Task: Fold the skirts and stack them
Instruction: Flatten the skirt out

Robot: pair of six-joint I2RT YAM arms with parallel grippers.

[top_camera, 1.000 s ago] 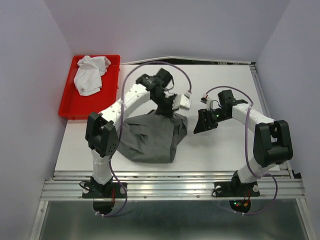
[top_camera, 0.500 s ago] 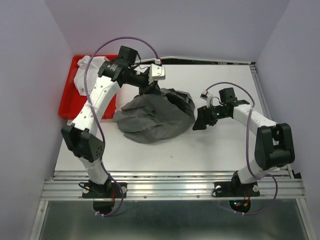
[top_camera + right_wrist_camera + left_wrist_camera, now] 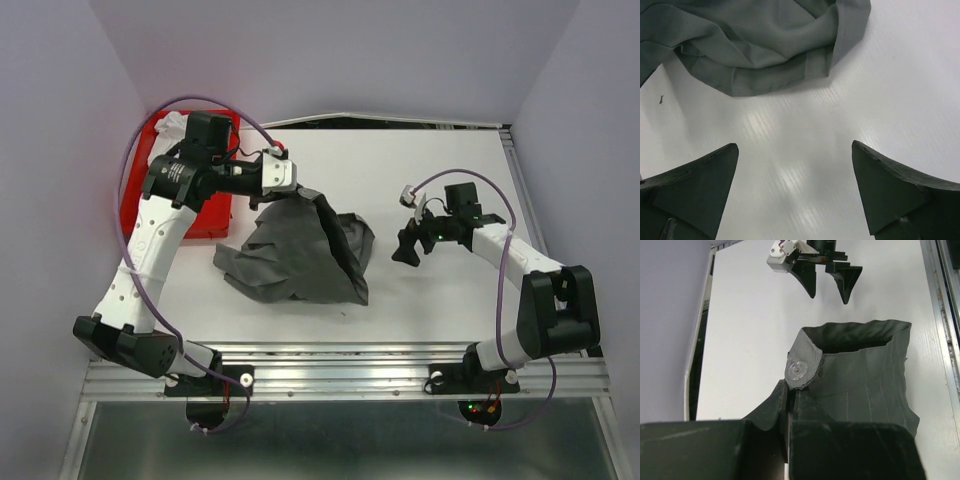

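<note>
The dark grey skirt (image 3: 295, 250) lies crumpled on the white table, one end lifted. My left gripper (image 3: 300, 193) is shut on its waistband by the clear button (image 3: 797, 371) and holds that end up. In the left wrist view the waistband (image 3: 860, 332) hangs open beyond the fingers. My right gripper (image 3: 408, 250) is open and empty, low over the table just right of the skirt. The skirt's edge shows at the top of the right wrist view (image 3: 765, 45). The white skirt (image 3: 172, 123) is mostly hidden behind my left arm in the tray.
A red plastic tray (image 3: 215, 215) stands at the back left beside the left wall. Purple walls close in both sides. A metal rail (image 3: 340, 375) runs along the near edge. A small dark speck (image 3: 661, 100) lies on the table.
My left arm has swung left and back, dragging the held waistband with it. The skirt has stretched out and shifted left. My right gripper has risen slightly and stayed open.
</note>
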